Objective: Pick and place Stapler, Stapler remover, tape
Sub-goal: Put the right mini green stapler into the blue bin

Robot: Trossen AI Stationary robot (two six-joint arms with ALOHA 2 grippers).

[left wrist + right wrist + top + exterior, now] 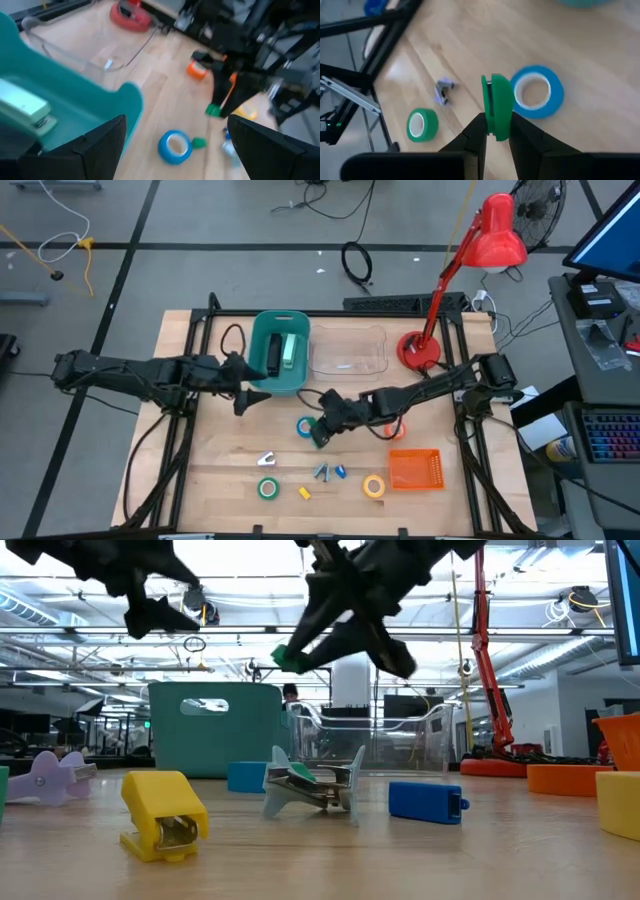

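Near edge: a green tape roll [267, 488], a yellow tape roll [374, 486] and a small yellow piece [304, 493] are lying closest to the bench's [210, 480] front; what the yellow piece is, is hard to tell.
Small pieces: a lilac staple remover [267, 460], a grey one [321, 472] and a little blue block [340, 472] are sitting just behind those.
Orange basket: it [414, 469] is standing at the front right, beside the yellow tape roll.
Right gripper: it [494, 131] is hanging above the middle of the bench, pinching a small green mini stapler [498, 104] between its fingers; most of that piece is edge-on to the wrist camera, so its shape is unclear.
Blue tape roll: it [306, 426] is lying flat, just beside the right gripper.
Orange-red tape roll: it [197, 70] is showing clearly from the left wrist and in the low view; from above the right arm is covering part of it.
Left gripper: it [248, 393] is hovering with fingers spread wide and nothing between them, at the near corner of the teal bin [262, 330].
Teal bin contents: a pale green stapler [290, 351] is lying inside beside a dark one [273, 354].
Clear tray: it [350, 352] is sitting right of the bin.
Red lamp: its base [420, 352] is standing at the far right.
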